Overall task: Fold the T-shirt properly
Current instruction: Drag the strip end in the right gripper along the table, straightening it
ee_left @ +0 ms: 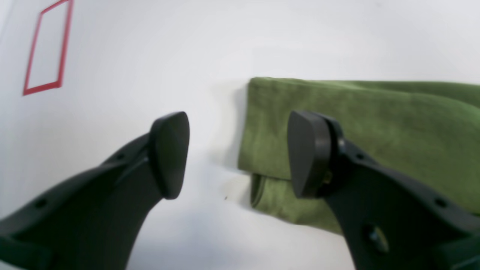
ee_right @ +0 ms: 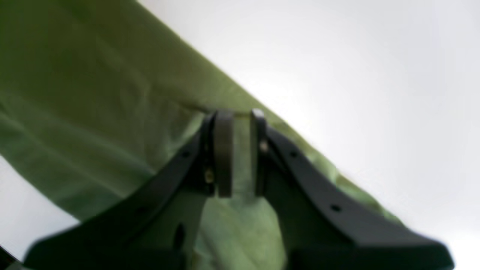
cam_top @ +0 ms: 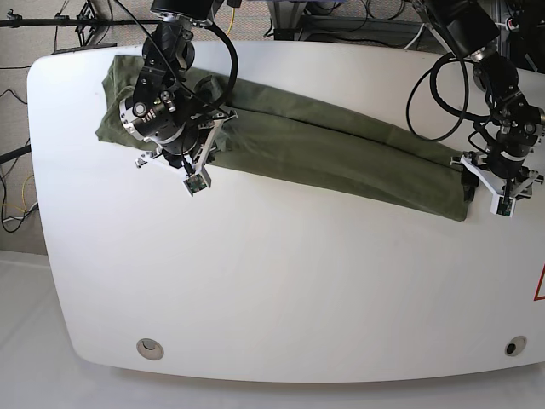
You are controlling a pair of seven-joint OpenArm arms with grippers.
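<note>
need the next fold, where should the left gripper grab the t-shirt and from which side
Probably the layered end of the T-shirt, coming in from the bare table beyond it. There the folded layers stop in a short, straight edge facing the open left gripper, so both can be pinched together.
</note>
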